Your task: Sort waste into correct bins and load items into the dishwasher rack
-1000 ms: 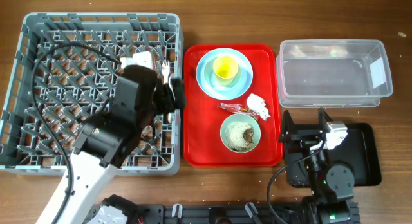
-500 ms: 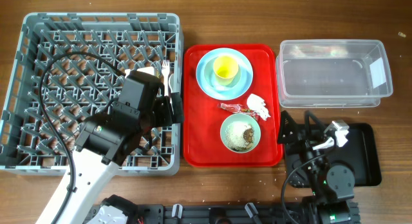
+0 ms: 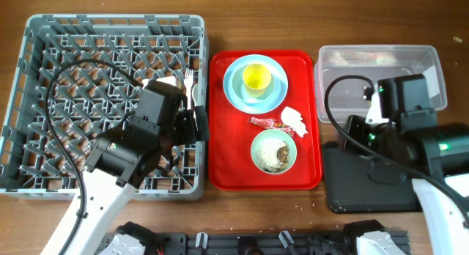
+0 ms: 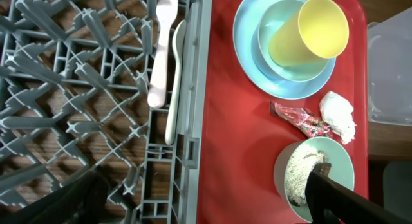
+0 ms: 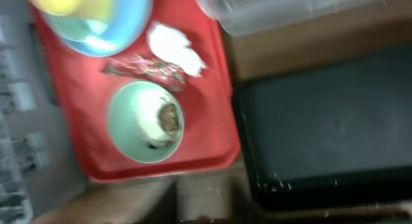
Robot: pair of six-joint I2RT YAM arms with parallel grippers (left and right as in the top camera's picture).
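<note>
Grey dishwasher rack (image 3: 44,35) at the table's left edge, white fork (image 4: 161,50) and knife (image 4: 175,82) lying side by side against its right wall. Left gripper (image 3: 199,121) above that wall, fingers spread wide, grasping nothing. On the red tray (image 3: 227,167) mid-table: yellow cup (image 3: 256,78) on the blue plate (image 3: 233,90), red wrapper (image 3: 265,122) touching the tissue wad (image 3: 294,119), mint bowl (image 3: 256,161) holding food scraps (image 3: 275,152). Clear tub (image 3: 352,64) and black tray (image 3: 366,189) toward the right edge. Right gripper (image 3: 357,134) over the black tray (finger state impossible to tell).

The left arm (image 3: 117,156) reaches from the near left edge toward the far middle, and the left gripper (image 3: 196,124) has its jaws spread wide. The right arm (image 3: 432,149) bends in from the near right. The right gripper (image 3: 357,130) points left, its finger state impossible to tell.
</note>
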